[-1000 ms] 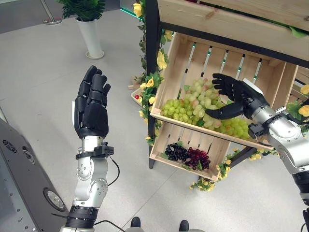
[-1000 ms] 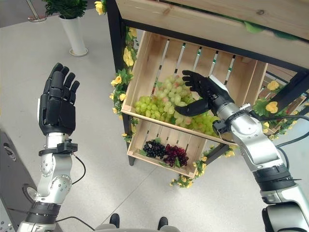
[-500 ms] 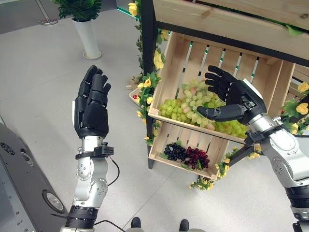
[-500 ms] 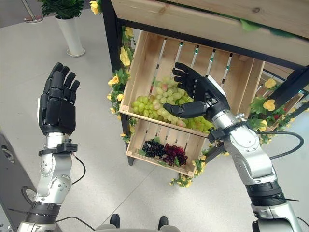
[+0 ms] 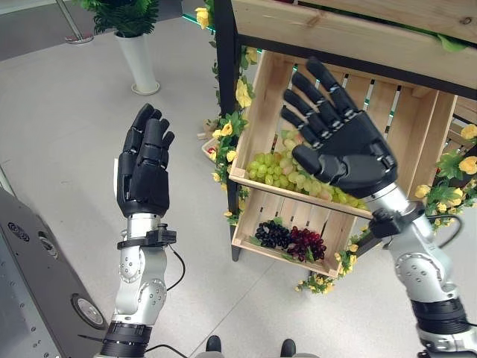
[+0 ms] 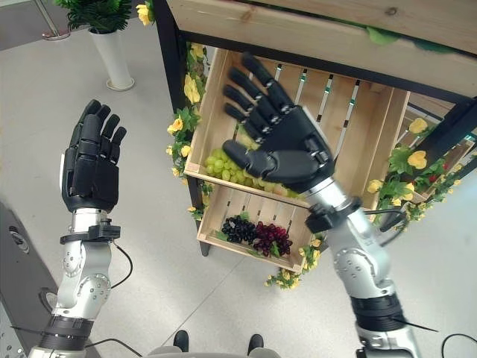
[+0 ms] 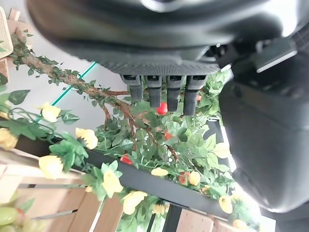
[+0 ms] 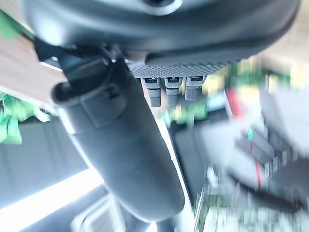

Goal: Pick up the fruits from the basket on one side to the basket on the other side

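Wooden crates (image 5: 261,112) hold green grapes (image 5: 279,170); my right robot hand (image 5: 346,145) hangs splayed and empty above them, my left robot hand (image 5: 143,168) straight-fingered; a careless descent could crush or scatter fruit.

Bright, even indoor light; right wrist view motion-blurred.

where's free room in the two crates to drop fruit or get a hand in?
Upper crate: bare slats behind the green grapes, along the back wall; the front is crowded. Lower crate: dark grapes fill the front, bare slats behind them. The open right robot hand hangs before the upper crate; the open left robot hand is over bare floor.
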Controlling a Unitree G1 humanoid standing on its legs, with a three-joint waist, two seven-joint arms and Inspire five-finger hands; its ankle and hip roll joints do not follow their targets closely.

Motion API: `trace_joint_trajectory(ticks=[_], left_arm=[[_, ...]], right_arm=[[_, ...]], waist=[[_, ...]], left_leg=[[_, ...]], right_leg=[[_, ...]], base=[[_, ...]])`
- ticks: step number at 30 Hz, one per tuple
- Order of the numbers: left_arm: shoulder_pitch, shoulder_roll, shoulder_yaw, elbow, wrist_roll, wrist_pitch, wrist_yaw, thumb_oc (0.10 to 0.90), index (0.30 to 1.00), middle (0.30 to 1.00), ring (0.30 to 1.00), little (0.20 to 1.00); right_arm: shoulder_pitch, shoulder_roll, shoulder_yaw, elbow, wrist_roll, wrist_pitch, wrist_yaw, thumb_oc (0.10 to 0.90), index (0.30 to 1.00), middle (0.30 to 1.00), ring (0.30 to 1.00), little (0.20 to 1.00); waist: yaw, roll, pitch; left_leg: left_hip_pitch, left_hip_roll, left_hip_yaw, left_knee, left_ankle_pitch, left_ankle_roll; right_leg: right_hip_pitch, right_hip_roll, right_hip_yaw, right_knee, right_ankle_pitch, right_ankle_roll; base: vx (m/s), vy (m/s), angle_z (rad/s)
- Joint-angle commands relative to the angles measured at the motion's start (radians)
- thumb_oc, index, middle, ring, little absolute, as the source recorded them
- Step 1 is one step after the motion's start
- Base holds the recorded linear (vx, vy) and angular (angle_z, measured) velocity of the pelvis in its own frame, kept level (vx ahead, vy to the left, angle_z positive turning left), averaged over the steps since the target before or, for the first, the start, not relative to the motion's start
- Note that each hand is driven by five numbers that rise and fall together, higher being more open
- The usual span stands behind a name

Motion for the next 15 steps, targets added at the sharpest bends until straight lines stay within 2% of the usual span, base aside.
trace_joint_trajectory(ticks=[1, 3, 6, 10, 15], left_arm=[[-0.051, 0.017, -0.023, -0.092, 0.008, -0.05, -0.031, 0.8, 0.9, 0.9, 0.9, 0.9], [-0.047, 0.012, -0.025, -0.086, 0.004, -0.051, -0.019, 0.8, 0.9, 0.9, 0.9, 0.9], [-0.021, -0.003, -0.041, -0.078, 0.018, -0.066, 0.029, 0.8, 0.9, 0.9, 0.9, 0.9], [0.004, 0.002, -0.056, -0.05, 0.054, -0.052, 0.05, 0.8, 0.9, 0.9, 0.9, 0.9], [0.054, 0.033, -0.085, 0.053, 0.139, 0.021, 0.006, 0.8, 0.9, 0.9, 0.9, 0.9]], right_arm=[[0.013, 0.044, 0.023, -0.075, 0.154, -0.017, 0.152, 0.8, 0.9, 0.9, 0.9, 0.9], [0.034, 0.08, 0.05, -0.056, 0.163, 0.047, 0.166, 0.8, 0.9, 0.9, 0.9, 0.9], [0.094, 0.114, 0.169, 0.009, 0.071, 0.135, 0.248, 0.8, 0.9, 0.9, 0.9, 0.9], [0.129, 0.097, 0.256, 0.077, -0.017, 0.175, 0.321, 0.8, 0.9, 0.9, 0.9, 0.9], [0.18, 0.059, 0.328, 0.208, -0.174, 0.181, 0.365, 0.8, 0.9, 0.9, 0.9, 0.9]], waist=[[0.029, 0.021, -0.114], [0.034, 0.022, -0.112], [0.052, 0.023, -0.113], [0.072, 0.022, -0.106], [0.097, 0.024, -0.094]], left_leg=[[0.031, -0.019, -0.019, 0.002, -0.106, -0.023], [0.03, -0.021, -0.023, 0.002, -0.104, -0.022], [0.019, -0.03, -0.033, 0.002, -0.101, -0.019], [0.006, -0.042, -0.044, 0.002, -0.095, -0.014], [-0.007, -0.064, -0.068, 0.002, -0.088, 0.004]], right_leg=[[0.039, -0.036, -0.045, 0.04, -0.056, 0.019], [0.04, -0.037, -0.049, 0.04, -0.056, 0.019], [0.041, -0.047, -0.068, 0.036, -0.053, 0.023], [0.033, -0.06, -0.085, 0.051, -0.053, 0.029], [0.011, -0.086, -0.106, 0.107, -0.065, 0.041]], base=[[0.02, 0.039, 0.04], [0.01, 0.052, 0.04], [0.02, 0.086, 0.07], [0.02, 0.122, 0.11], [0.02, 0.169, 0.17]])
